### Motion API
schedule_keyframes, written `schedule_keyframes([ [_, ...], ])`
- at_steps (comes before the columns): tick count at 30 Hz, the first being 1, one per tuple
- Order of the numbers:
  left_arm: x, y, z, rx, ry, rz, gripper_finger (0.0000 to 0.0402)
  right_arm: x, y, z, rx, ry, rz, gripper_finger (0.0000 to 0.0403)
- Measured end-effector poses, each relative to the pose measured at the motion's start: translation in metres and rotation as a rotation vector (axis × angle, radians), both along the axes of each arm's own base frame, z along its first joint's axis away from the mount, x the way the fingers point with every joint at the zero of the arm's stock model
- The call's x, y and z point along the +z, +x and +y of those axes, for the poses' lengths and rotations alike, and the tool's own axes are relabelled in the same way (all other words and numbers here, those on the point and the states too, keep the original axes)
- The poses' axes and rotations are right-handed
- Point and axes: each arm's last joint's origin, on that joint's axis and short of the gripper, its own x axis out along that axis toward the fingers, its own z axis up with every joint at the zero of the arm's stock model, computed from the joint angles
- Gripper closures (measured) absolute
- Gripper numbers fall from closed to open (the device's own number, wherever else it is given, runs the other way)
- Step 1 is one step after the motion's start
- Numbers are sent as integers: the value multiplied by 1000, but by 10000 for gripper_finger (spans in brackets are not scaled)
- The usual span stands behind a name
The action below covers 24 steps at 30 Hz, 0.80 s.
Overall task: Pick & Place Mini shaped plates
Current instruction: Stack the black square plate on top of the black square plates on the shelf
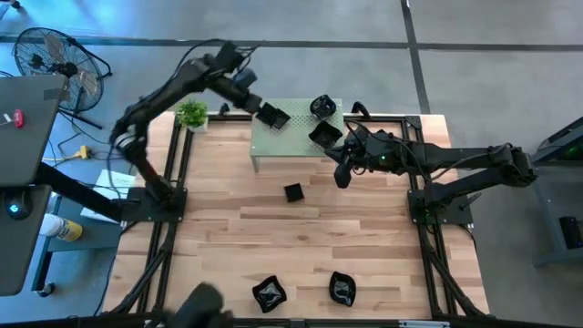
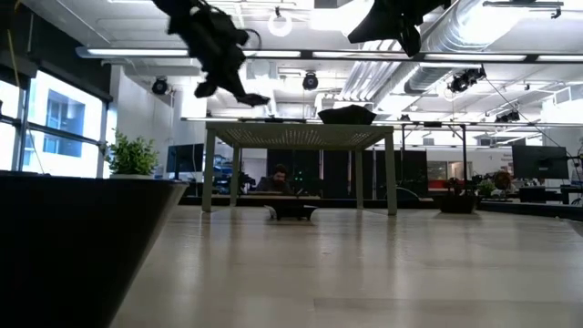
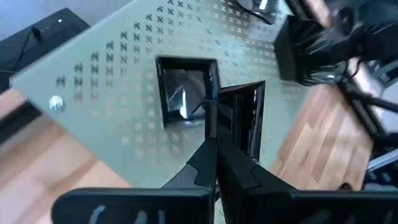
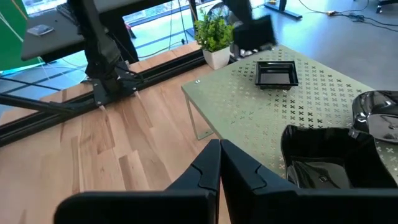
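Up on the small perforated green stand (image 1: 296,137) at the far middle of the wooden tabletop (image 1: 301,237), most of the action gathers; the left claw (image 1: 264,111) hangs over the stand's far left part, its fingers pinched shut on the edge of a square black plate (image 3: 239,121); directly below that plate, a second square plate (image 3: 185,93) lies flat on the stand's surface. At the stand's right end sit a larger square dish (image 1: 325,135) and a rounded dish (image 1: 322,107) beyond it. The right claw (image 1: 342,173) hovers just off the stand's right near corner, fingers closed together and holding nothing. One small square plate (image 1: 292,192) lies on the tabletop just in front of the stand; two wavy-edged plates (image 1: 269,292) (image 1: 342,289) rest well away from it, at the tabletop's near edge; a potted plant (image 1: 191,116) stands to the stand's left.
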Motion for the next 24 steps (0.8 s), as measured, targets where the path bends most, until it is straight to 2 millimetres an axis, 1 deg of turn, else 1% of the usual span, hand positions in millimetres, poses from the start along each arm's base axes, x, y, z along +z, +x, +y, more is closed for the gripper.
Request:
schedule_keyframes([
  [3, -2, 16, 17, -33, 9, 32, 401, 0, 0, 0, 0, -1, 0, 398],
  [6, -5, 28, 30, -56, 15, 51, 401, 0, 0, 0, 0, -1, 0, 401],
  [10, -14, 36, 39, -61, -14, 78, 401, 0, 0, 0, 1, -1, 1, 399],
  [13, -18, 36, 40, -51, -19, 106, 401, 0, 0, 0, 1, -1, 1, 397],
  [19, -18, 36, 40, -47, -17, 111, 401, 0, 0, 0, 4, -8, 4, 401],
  [24, -18, 36, 40, -47, -18, 114, 393, 0, 0, 0, 4, -8, 4, 397],
])
